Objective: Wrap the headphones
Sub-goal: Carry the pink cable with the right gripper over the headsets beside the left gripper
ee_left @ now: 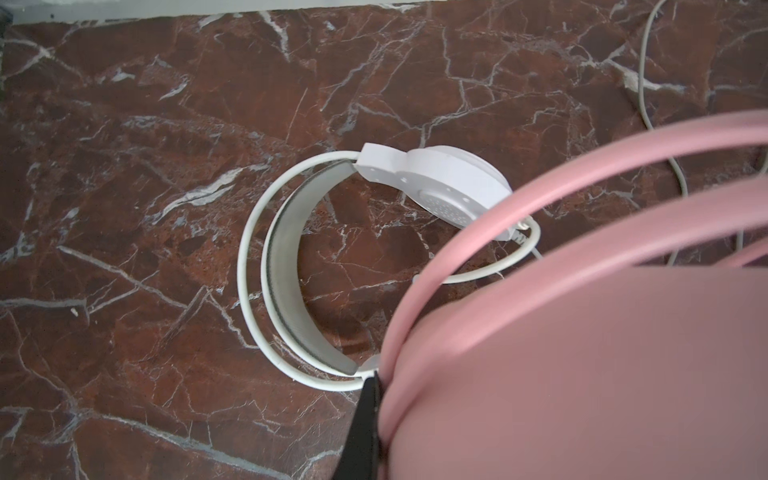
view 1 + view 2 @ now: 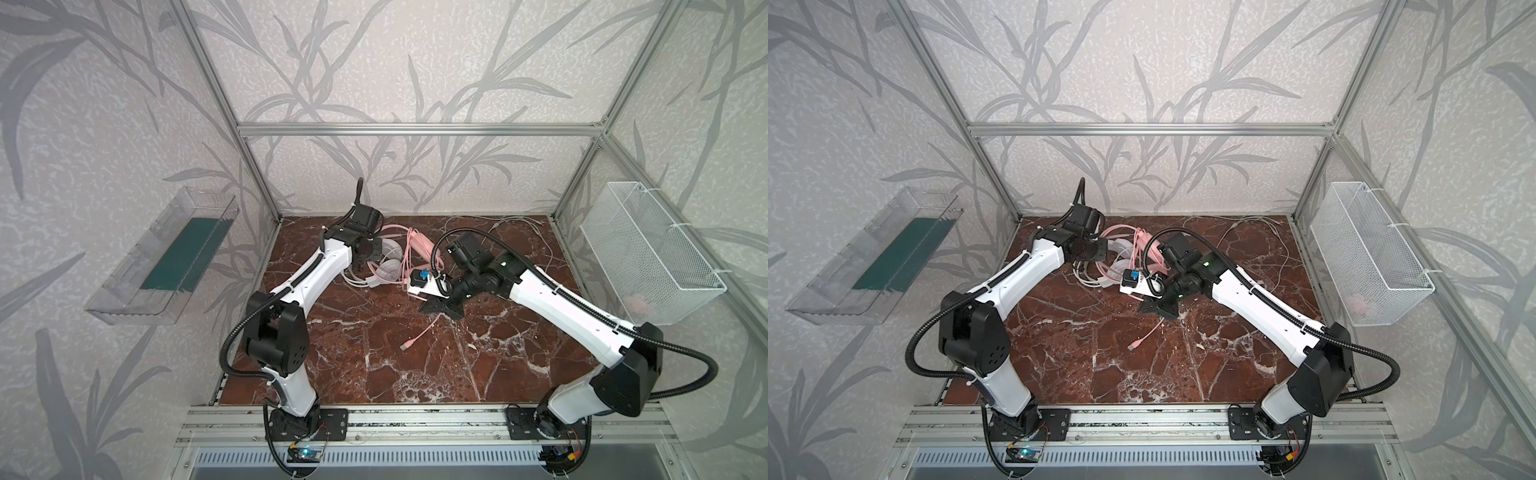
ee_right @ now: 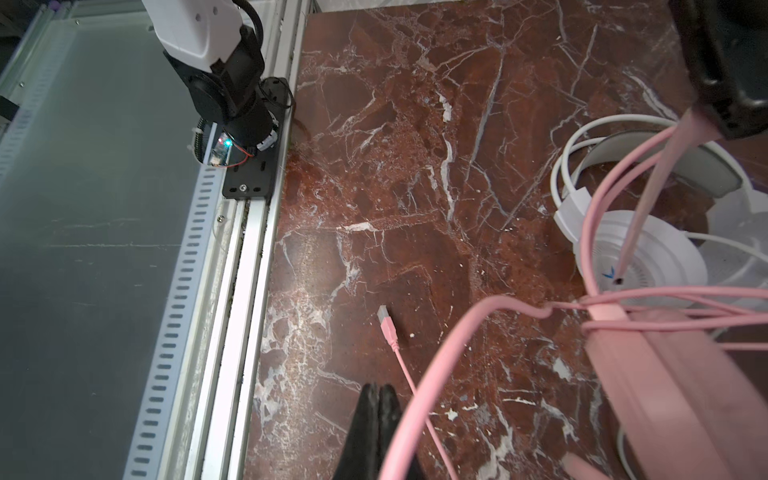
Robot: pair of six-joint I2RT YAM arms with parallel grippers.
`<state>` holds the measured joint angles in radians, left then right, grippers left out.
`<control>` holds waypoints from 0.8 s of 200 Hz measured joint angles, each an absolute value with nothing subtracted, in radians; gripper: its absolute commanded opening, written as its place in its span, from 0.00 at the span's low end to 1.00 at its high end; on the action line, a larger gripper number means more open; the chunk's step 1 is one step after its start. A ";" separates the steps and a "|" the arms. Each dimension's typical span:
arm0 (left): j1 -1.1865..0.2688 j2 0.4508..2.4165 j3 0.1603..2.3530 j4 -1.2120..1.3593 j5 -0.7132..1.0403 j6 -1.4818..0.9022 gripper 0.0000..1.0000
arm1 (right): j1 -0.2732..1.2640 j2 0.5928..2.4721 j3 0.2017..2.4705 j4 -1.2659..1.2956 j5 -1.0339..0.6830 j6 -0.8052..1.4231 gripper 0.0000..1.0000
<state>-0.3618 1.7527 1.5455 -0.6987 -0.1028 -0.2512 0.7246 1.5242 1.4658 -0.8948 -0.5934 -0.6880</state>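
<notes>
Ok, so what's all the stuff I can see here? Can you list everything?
pink headphones: one, pink, back of the table, partly over the white pair
white headphones: one, white, lying on the table
pink cable plug: one, pink, lying mid-table
white cable: one, white, loose along the table's back
table: one, red-brown marble look
clear tray: one, see-through, on the left wall
green mat: one, dark green, inside the tray
mesh basket: one, white, on the right wall; something pale inside, can't tell what
left gripper: one, black, shut on the pink headphones
right gripper: one, black, shut on the pink headphones' cable, near the plug
</notes>
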 measured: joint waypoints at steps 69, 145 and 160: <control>-0.376 1.758 1.570 -0.760 -0.104 -0.122 0.00 | 0.704 1.534 1.575 -1.012 -0.404 -0.859 0.00; -0.418 1.791 1.589 -0.800 -0.078 -0.044 0.00 | 0.694 1.621 1.687 -1.007 -0.347 -0.956 0.00; -0.425 1.791 1.589 -0.803 -0.075 -0.033 0.00 | 0.682 1.637 1.697 -0.997 -0.347 -0.963 0.00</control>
